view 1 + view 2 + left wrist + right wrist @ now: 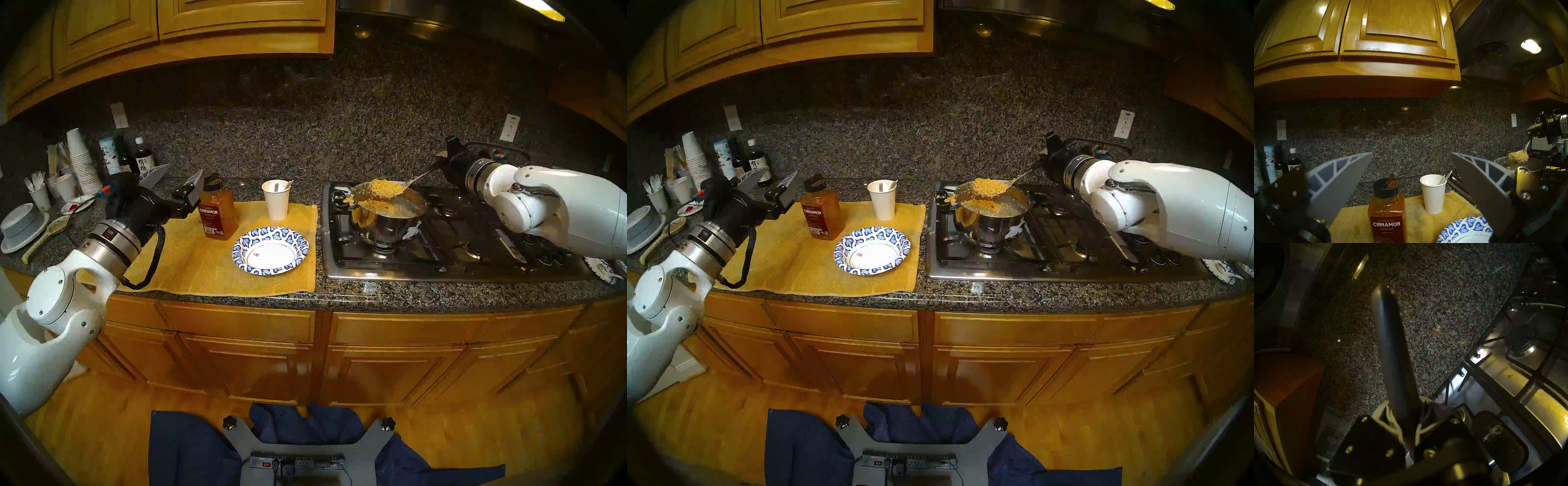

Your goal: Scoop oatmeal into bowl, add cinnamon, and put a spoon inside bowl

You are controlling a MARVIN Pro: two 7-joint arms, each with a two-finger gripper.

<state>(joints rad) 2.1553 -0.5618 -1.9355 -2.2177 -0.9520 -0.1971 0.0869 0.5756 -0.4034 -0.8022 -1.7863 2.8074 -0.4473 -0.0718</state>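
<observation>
Step in hand: you are on the first step, the scooping; the serving spoon [380, 192] carries a heap of oatmeal [385, 187] just above the pot [390, 217] on the stove [475, 258]
Right gripper [441, 163]: its jaws are pressed together on the dark handle of the serving spoon, which the right wrist view shows running out between them
Left gripper [1411, 171]: its jaws are spread wide and hold nothing; it hangs near the cinnamon [217, 212], not touching it
Bowl [271, 234]: it lies on the yellow cloth [190, 264] on the counter [441, 298], to the left of the stove, and its white centre has no food yet
Spoon [1446, 177]: the small white one stands in the paper cup [277, 200] behind the bowl
Next move, as I judge: you must carry the load level to the left, over the stove edge, and tip it only above the bowl; the sticky lumps can drop on the way
Hard to see: the right wrist view is dark and does not show the spoon's bowl or the oatmeal; how much oatmeal is left in the pot I cannot tell; the lid of the cinnamon seems flipped up, but this is not sure
</observation>
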